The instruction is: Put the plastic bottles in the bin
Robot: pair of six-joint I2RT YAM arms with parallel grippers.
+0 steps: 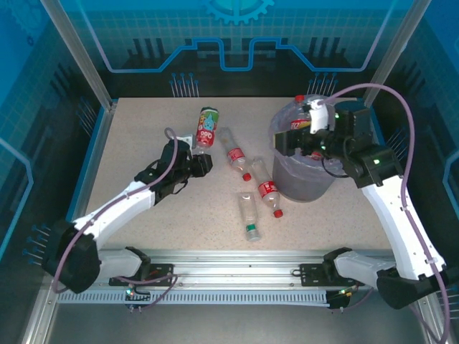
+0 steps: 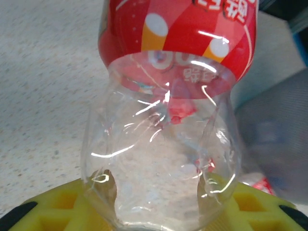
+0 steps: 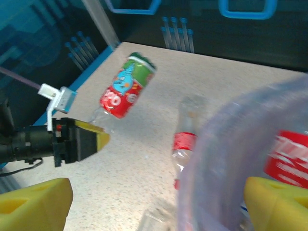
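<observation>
Left fingers (image 1: 201,159) clamp the clear end of a red/green-label bottle (image 1: 206,129), held above the table (image 1: 136,136), well left of the bin (image 1: 308,185). Right fingers (image 1: 307,142) hang wide apart over the bin. Next, prob.: carry it above the bin w/o clipping the right arm (image 1: 391,193), release. Speckled beige table, three bottles (image 1: 267,188) loose; blue panel walls (image 1: 237,50).

White links, black joints on our left arm (image 1: 115,208) and right arm (image 1: 401,215); lilac cables (image 1: 411,118) trail along, yellow pads (image 3: 33,202) line the jaws.
</observation>
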